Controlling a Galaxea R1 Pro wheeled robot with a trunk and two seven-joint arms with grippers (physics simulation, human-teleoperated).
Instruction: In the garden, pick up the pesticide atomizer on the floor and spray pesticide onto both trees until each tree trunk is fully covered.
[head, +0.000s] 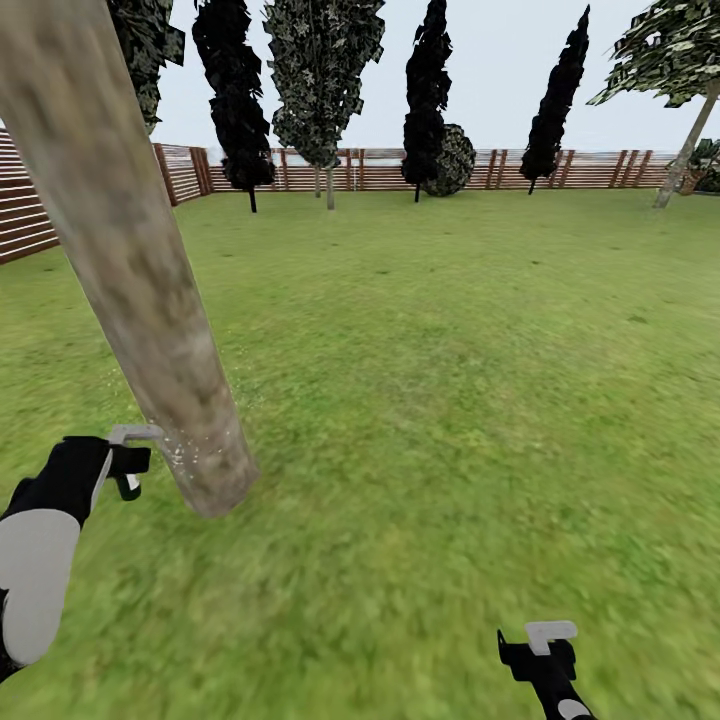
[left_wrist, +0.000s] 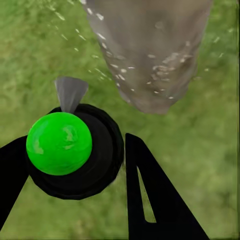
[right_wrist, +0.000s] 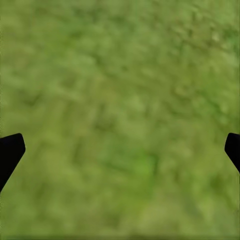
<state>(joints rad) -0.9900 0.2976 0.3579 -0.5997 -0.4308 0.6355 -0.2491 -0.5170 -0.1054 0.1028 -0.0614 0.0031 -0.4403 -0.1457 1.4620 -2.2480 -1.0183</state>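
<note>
My left end effector (left_wrist: 75, 170) grips the pesticide atomizer (left_wrist: 60, 143), green cap up and grey nozzle aimed at the base of the tree trunk (head: 140, 270) just beside it. White pesticide (left_wrist: 160, 70) specks dot the lower bark. My right end effector (right_wrist: 120, 150) hangs spread wide over the grass floor (head: 450, 400).

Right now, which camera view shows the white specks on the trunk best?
The left wrist view: the specks lie close and clear on the trunk, beyond the atomizer. The head view shows them as faint dots low on the trunk. The right wrist view shows grass.
</note>
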